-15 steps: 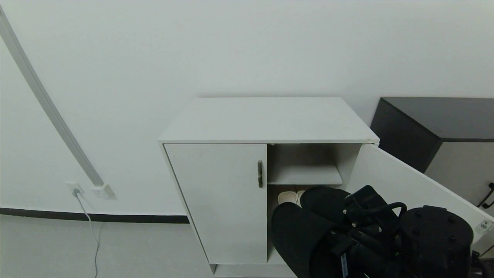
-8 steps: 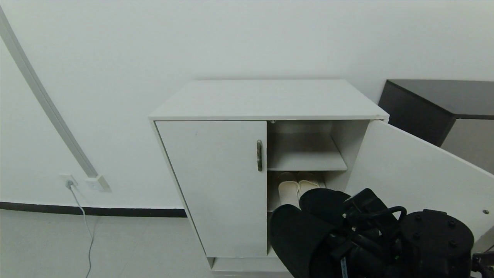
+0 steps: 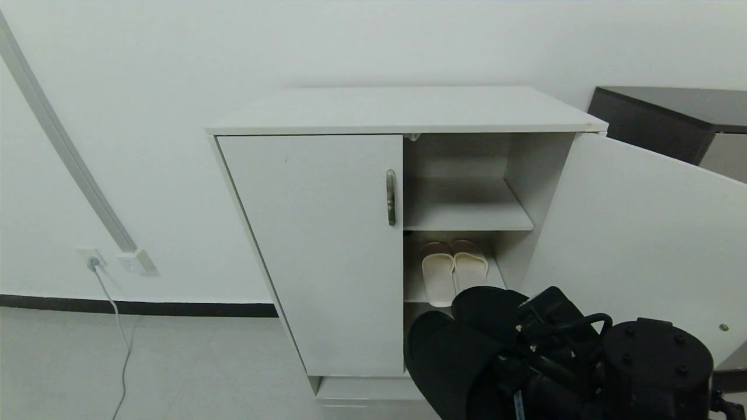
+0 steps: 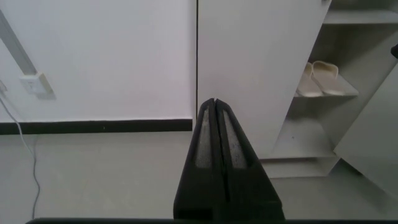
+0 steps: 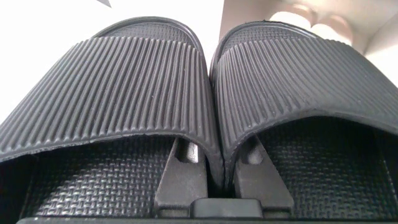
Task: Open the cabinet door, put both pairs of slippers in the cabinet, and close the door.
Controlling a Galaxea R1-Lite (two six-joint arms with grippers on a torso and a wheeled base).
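White wall (image 3: 175, 87) behind cabinet (image 3: 402, 108); right tool (image 5: 221, 177) pinches ribbed black slippers (image 5: 143, 81), left tool (image 4: 215, 124) pressed together.

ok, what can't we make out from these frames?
- Head view: cabinet's left half, behind the closed left door.
- Head view: open right door, outer face turned away, far edge cut off by the frame.
- Right wrist view: white slippers, blurred, mostly behind the black slippers.
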